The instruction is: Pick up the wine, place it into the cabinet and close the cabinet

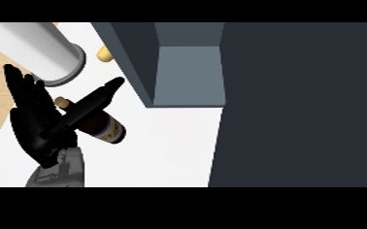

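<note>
Left hand [36,126] is open over the dark brown glass wine bottle [108,128] standing on the white counter [172,145]; best grasp it first, then steer right into the open grey cabinet [188,73].

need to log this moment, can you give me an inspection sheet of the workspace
surface: white counter top, with a light wooden area at the view's left edge.
job's things: dark brown wine bottle with a pale label, standing on the counter, not held; dark grey cabinet open, inside bare as far as seen.
clutter: large grey cylinder at upper left; small tan object beside it, kind unclear.
hands: black left hand with thumb across the bottle; right hand not in view.
cables: nothing seen.
surroundings: dark panel fills the right side, perhaps the cabinet door.
</note>
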Controlling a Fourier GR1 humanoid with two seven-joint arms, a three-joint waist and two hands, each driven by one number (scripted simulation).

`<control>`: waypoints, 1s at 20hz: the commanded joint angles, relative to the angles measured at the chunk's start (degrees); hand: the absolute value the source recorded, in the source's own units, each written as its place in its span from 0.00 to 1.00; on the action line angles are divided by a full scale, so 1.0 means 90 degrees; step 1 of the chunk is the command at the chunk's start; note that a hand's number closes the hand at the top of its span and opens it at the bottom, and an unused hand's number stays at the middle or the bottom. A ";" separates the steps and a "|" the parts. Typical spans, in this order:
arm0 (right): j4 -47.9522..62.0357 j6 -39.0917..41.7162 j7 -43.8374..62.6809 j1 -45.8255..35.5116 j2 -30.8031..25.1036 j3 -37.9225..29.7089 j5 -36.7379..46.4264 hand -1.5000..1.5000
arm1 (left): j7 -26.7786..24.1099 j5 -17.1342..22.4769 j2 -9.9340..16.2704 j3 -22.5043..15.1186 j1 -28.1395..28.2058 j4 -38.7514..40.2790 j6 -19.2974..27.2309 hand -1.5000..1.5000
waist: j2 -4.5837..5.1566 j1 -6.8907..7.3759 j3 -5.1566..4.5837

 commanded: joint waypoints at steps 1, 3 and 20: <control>-0.0525 0.0025 0.0235 0.0041 -0.0009 -0.0265 -0.0620 0.00 | -0.0396 0.0550 -0.0035 0.0160 0.0186 0.0265 0.0216 0.00 | 0.0007 0.0007 0.0002; -0.0919 -0.0118 0.0510 0.0076 0.0036 -0.0092 -0.0432 0.00 | -0.0745 0.0589 -0.0037 -0.0129 0.0202 0.0669 0.0762 0.00 | 0.0002 -0.0041 -0.0001; -0.0903 -0.0265 0.1033 -0.0418 -0.0085 -0.0118 -0.0482 0.00 | -0.3841 0.3552 -0.0038 -0.0320 0.1828 0.1243 0.0772 0.00 | -0.0014 -0.0006 -0.0006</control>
